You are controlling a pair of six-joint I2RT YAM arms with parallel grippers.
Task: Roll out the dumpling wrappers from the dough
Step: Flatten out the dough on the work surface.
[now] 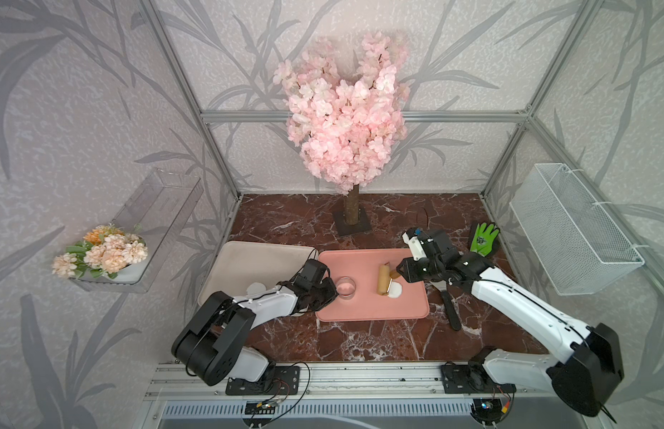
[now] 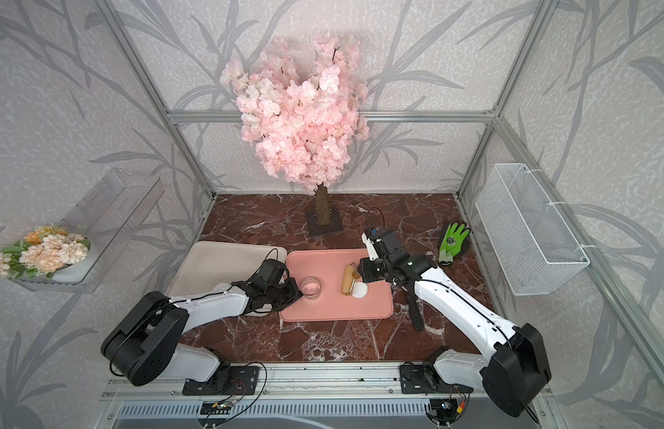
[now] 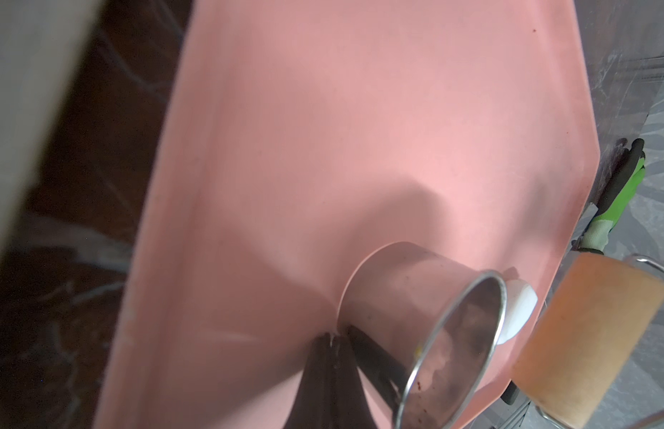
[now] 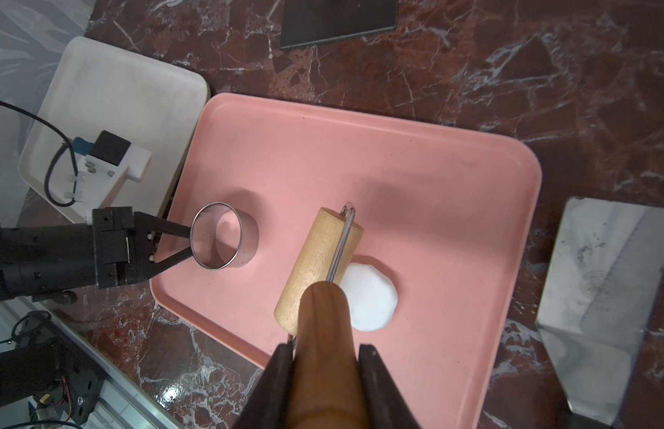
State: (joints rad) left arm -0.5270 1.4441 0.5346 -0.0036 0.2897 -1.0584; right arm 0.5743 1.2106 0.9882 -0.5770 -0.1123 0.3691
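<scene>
The dough is a small flat white round on the pink tray, also seen in both top views. The wooden rolling pin is held in the air above it and covers part of it. My right gripper is shut on the pin's brown handle. A metal ring cutter stands on the tray's left half. My left gripper is shut, tips at the ring's outer wall. A dumpling wrapper lies on the beige tray, half hidden by my left arm.
The beige tray sits left of the pink one. A metal scraper with a black handle lies right of the pink tray. A green glove is at the back right. The blossom tree's base stands behind the trays.
</scene>
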